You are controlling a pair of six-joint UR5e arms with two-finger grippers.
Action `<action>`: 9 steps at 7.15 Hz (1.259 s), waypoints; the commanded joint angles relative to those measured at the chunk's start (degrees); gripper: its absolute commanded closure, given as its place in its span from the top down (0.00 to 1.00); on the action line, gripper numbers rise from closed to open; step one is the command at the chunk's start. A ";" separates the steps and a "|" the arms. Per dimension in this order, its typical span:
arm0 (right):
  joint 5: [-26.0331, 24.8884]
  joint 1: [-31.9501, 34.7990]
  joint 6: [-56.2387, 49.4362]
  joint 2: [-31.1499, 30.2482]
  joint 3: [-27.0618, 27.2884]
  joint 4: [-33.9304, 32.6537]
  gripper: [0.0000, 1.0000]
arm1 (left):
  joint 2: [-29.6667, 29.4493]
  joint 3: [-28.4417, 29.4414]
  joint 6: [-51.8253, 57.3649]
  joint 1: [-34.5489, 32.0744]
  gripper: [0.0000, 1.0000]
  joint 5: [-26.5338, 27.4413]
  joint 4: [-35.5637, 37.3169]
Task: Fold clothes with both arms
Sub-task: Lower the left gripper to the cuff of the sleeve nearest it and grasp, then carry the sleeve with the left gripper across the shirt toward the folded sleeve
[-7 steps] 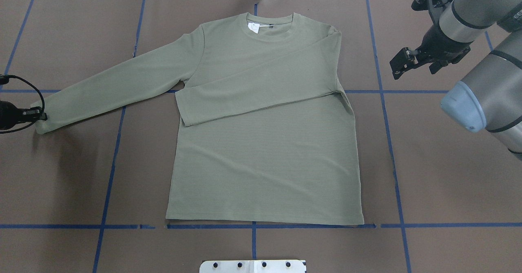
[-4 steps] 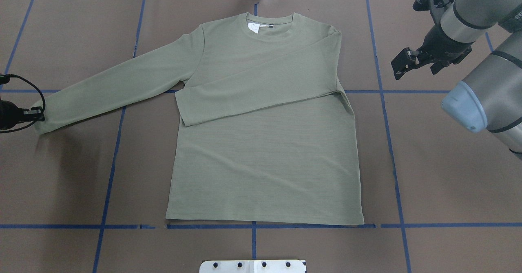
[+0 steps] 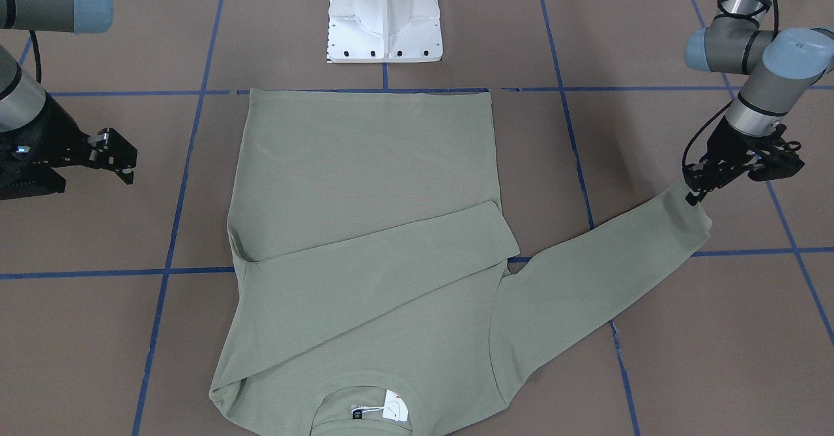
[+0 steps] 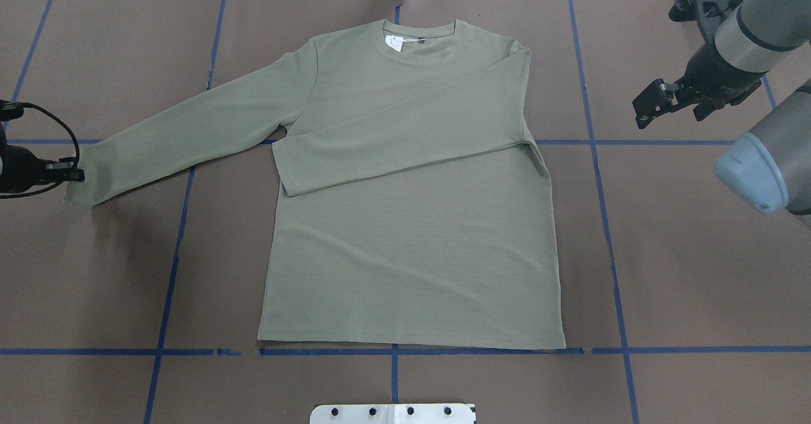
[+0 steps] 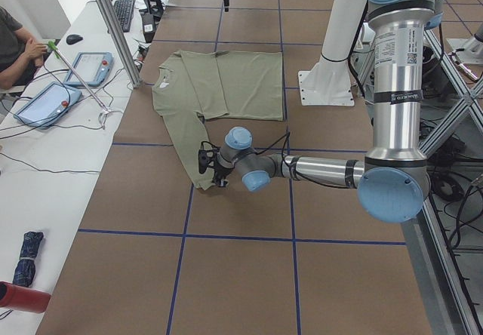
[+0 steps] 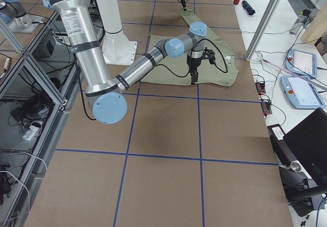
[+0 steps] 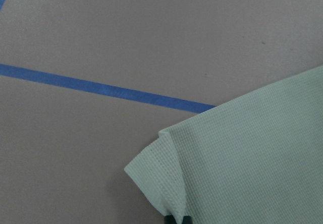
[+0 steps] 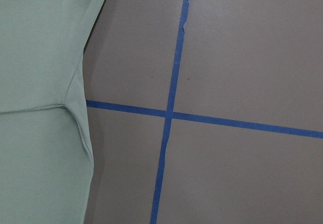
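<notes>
1. Brown tabletop [image 3: 651, 32] carried the green shirt [image 3: 365, 162] flat, one sleeve [image 3: 378, 253] folded across its chest.
2. Overhead, left hand [image 4: 73, 172] sat clamped on the outstretched cuff [image 4: 89, 180]; right hand [image 4: 649, 104] hovered clear of the shirt, jaws apart.
3. Left wrist view: only a thin pinch at the cuff's edge, so it could slip free mid-fold.
</notes>
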 commanded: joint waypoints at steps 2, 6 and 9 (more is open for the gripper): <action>0.11 2.83 -5.45 -6.97 2.16 0.10 1.00 | -11.21 -7.52 -0.04 -0.13 0.00 -0.52 19.28; 2.22 7.67 -13.03 -14.63 3.84 0.19 1.00 | -29.33 -5.88 -6.43 -1.01 0.00 -3.86 33.50; 2.13 8.55 -13.38 -15.96 3.84 0.28 1.00 | -44.70 3.06 -17.75 -0.84 0.00 -7.55 33.16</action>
